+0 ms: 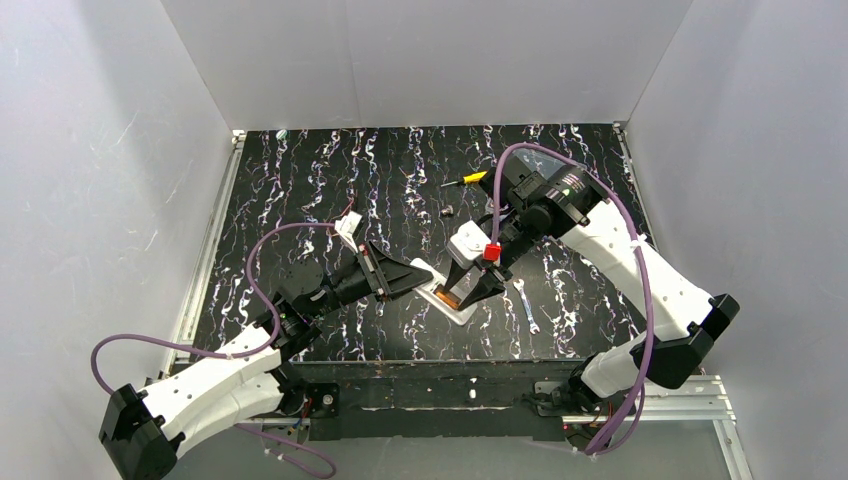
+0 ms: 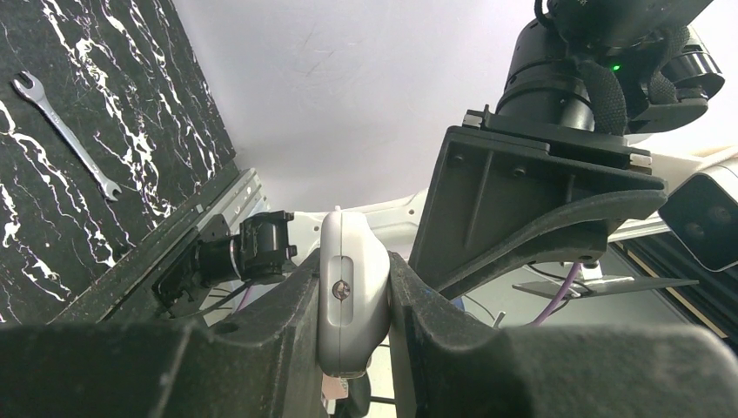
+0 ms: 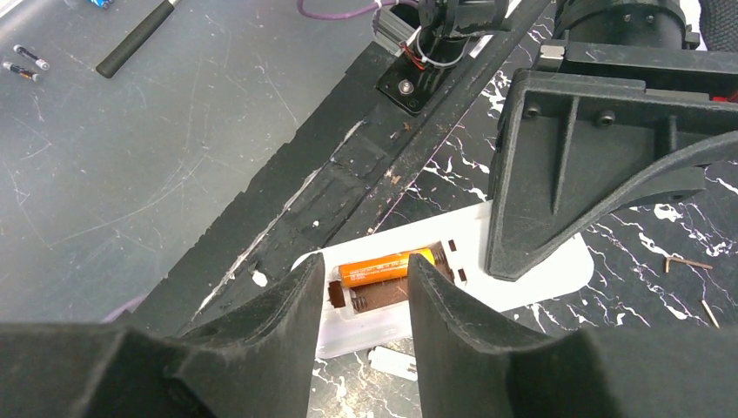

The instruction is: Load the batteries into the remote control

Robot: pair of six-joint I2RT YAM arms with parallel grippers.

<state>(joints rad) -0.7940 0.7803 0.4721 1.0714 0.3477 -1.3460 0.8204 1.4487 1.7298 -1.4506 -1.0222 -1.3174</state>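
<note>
The white remote control [image 3: 470, 292] lies back-up near the table's front edge, its compartment uncovered. One orange battery [image 3: 383, 267] lies in the near slot; the far slot shows only its spring. My right gripper [image 3: 365, 266] hovers open just over the compartment, a finger on each side, holding nothing. My left gripper [image 2: 352, 279] is shut on the remote's [image 2: 352, 261] end. From above, the left gripper [image 1: 425, 273] meets the remote [image 1: 462, 313] from the left and the right gripper [image 1: 470, 290] comes from the right, with the battery [image 1: 450, 297] showing as an orange sliver.
A small white cover piece [image 3: 396, 361] lies on the table beside the remote. A wrench [image 1: 527, 305] lies to the right, a yellow-handled screwdriver [image 1: 470, 179] and a small metal stub [image 1: 447, 212] farther back. Two tiny cylinders [image 3: 26, 61] and a black rod [image 3: 135, 39] rest off the table.
</note>
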